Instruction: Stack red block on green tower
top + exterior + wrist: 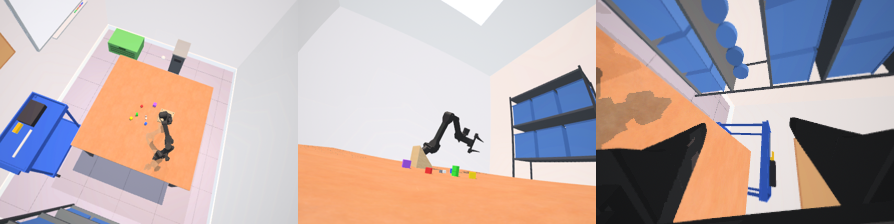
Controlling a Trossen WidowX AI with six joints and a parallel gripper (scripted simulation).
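Note:
The red block point(141, 106) point(428, 170) lies on the orange table point(112, 86) point(402, 199), apart from the other blocks. The green tower point(136, 114) point(455, 170) stands upright a short way from it, two green blocks high, with nothing on top. My gripper point(160, 159) point(481, 146) point(748, 124) is open and empty. It is raised high above the table, far from both the red block and the tower, on the side towards the shelf. Neither the red block nor the tower shows in the wrist view.
A yellow block point(131, 118) point(472, 175) and a blue block point(145, 123) point(451, 170) stand near the tower. A purple block point(155, 104) point(406, 164) is near the arm's base. Small white point(146, 118) and grey point(146, 115) pieces lie between tower and base.

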